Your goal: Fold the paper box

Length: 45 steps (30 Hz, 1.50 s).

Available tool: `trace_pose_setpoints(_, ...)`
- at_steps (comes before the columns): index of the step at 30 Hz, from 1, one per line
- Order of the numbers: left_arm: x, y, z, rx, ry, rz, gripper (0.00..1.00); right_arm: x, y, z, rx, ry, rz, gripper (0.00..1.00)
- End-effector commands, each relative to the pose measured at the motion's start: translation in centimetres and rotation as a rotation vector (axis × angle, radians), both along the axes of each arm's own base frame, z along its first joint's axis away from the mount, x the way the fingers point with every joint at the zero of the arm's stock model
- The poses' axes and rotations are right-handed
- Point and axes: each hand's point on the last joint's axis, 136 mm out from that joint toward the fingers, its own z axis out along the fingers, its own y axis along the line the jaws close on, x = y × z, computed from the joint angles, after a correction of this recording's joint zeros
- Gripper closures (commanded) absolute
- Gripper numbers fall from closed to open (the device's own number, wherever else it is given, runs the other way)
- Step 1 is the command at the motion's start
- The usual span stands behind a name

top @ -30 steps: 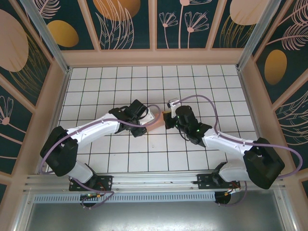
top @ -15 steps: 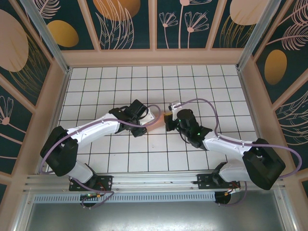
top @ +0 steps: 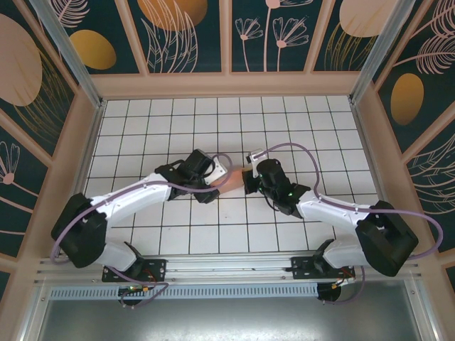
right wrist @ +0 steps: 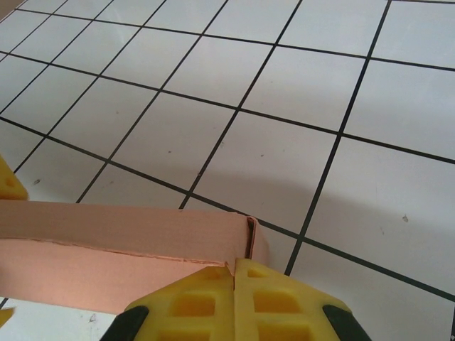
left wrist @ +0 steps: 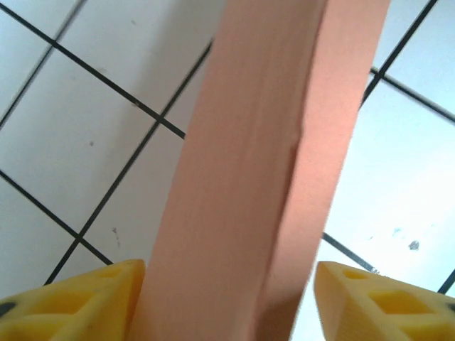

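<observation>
The paper box point(top: 234, 178) is a salmon-pink folded card box held above the white tiled floor point(top: 284, 128) between the two arms. In the left wrist view the paper box point(left wrist: 256, 177) rises between my yellow fingers point(left wrist: 78, 305). My left gripper point(left wrist: 227, 302) is open around it: one finger touches the card and the other stands a little apart. My left gripper point(top: 217, 182) sits at the box's left end. My right gripper point(right wrist: 234, 273) is shut, pinching the thin card at the corner of the paper box point(right wrist: 106, 241). My right gripper point(top: 248, 179) is at the box's right end.
Black-lined white tiles surround the box on every side. Wooden walls point(top: 227, 85) with dark flower panels fence the floor at the back and sides. An aluminium rail point(top: 227, 266) carries the arm bases at the near edge.
The left gripper has opened wider around the box. The right gripper has edged left toward it, still holding the box end.
</observation>
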Motion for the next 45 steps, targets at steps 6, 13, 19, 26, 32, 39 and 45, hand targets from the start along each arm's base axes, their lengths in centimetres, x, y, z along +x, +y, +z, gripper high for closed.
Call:
trace_pose_setpoints(6, 0.6, 1.5, 8.3, -0.303, -0.217, 0.213, 0.13, 0.5, 0.5, 0.6, 0.0, 0.02, -0.027, 1.0)
trace_pose_setpoints(13, -0.4, 4.1, 8.1, -0.318, -0.131, 0.413, 0.22, 0.6, 0.6, 0.9, 0.007, 0.036, -0.038, 1.0)
trace_pose_setpoints(19, -1.8, 3.4, 5.4, -0.268, 0.012, 0.396, 0.43, 1.0, 0.8, 1.0, 0.001, 0.056, -0.049, 1.0)
trace_pose_setpoints(26, -1.7, 3.9, 3.3, -0.176, 0.044, 0.409, 0.62, 1.2, 1.1, 1.0, -0.004, 0.059, -0.048, 1.0)
trace_pose_setpoints(32, -0.9, 4.0, 3.0, -0.158, 0.024, 0.436, 0.73, 1.2, 1.4, 1.0, -0.003, 0.062, -0.037, 1.0)
trace_pose_setpoints(39, 0.0, 4.0, 3.4, -0.155, -0.009, 0.461, 0.8, 1.3, 1.5, 1.1, -0.001, 0.063, -0.032, 1.0)
trace_pose_setpoints(45, 0.5, 4.0, 3.1, -0.14, -0.017, 0.473, 0.84, 1.2, 1.6, 1.0, -0.002, 0.068, -0.029, 1.0)
